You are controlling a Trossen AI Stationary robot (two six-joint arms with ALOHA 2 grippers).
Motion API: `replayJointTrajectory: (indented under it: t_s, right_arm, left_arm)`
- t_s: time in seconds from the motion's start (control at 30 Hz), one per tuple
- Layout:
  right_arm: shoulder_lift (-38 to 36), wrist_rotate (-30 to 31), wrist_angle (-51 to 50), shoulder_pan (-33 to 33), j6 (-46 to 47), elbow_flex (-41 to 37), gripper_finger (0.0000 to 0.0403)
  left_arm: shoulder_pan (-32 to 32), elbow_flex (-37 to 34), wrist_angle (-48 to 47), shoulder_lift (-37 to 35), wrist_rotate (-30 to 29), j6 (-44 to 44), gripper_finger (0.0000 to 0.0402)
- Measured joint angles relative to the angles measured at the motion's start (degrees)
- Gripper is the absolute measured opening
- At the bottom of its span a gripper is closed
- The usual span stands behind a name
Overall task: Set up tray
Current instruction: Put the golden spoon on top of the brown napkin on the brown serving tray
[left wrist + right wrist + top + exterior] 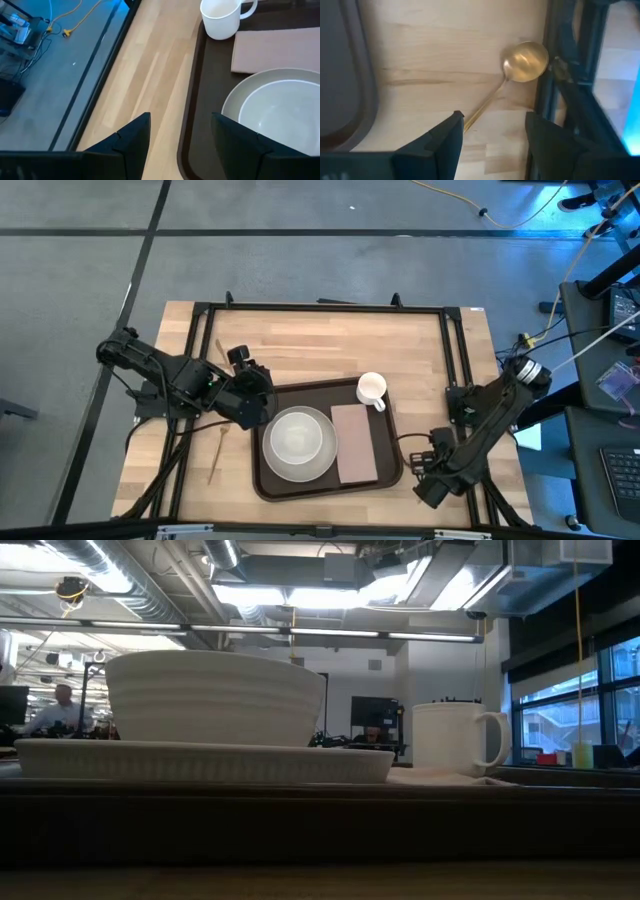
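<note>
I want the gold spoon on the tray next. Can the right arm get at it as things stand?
Probably yes: the right claw is open just above the gold spoon, which lies on bare wood beside the tray, nothing between.

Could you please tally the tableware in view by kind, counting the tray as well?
Tray: 1
Plate: 1
Bowl: 1
Mug: 1
Napkin: 1
Spoon: 1
Fork: 1
Knife: 1
Total: 8

Mug (371, 388), napkin (355, 443), bowl (298, 438), spoon (522, 62)
</note>
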Motion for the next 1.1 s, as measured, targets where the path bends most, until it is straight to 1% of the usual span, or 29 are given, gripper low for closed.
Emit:
replayJointTrajectory:
  t_s: [0.3,0.5,0.6,0.8,0.93,1.1]
  right_arm:
    - [6.24,-0.25,2.35,4.18,-0.06,-0.04,0.0213]
    - [10.12,0.16,3.78,5.0,-0.14,-0.22,0.0213]
    - [11.7,0.17,7.09,5.34,-0.17,-1.82,0.0213]
    - [12.99,0.09,18.12,5.37,-0.13,-7.67,0.0213]
    - [13.28,0.21,18.77,5.35,-0.1,-8.72,0.0213]
    - [13.33,1.3,19.13,5.4,0.0,-8.83,0.0213]
  left_arm:
    - [0.15,0.0,0.79,0.0,0.0,-5.09,0.0198]
    - [0.15,0.0,4.56,0.0,0.2,-5.3,0.0198]
    - [0.18,0.0,6.74,0.0,1.26,-5.07,0.0198]
    - [0.2,0.0,9.54,0.0,4.02,-3.64,0.0198]
    - [0.22,0.0,10.77,0.02,5.73,-3.68,0.0198]
    - [0.22,0.0,10.82,0.02,5.92,-3.72,0.0198]
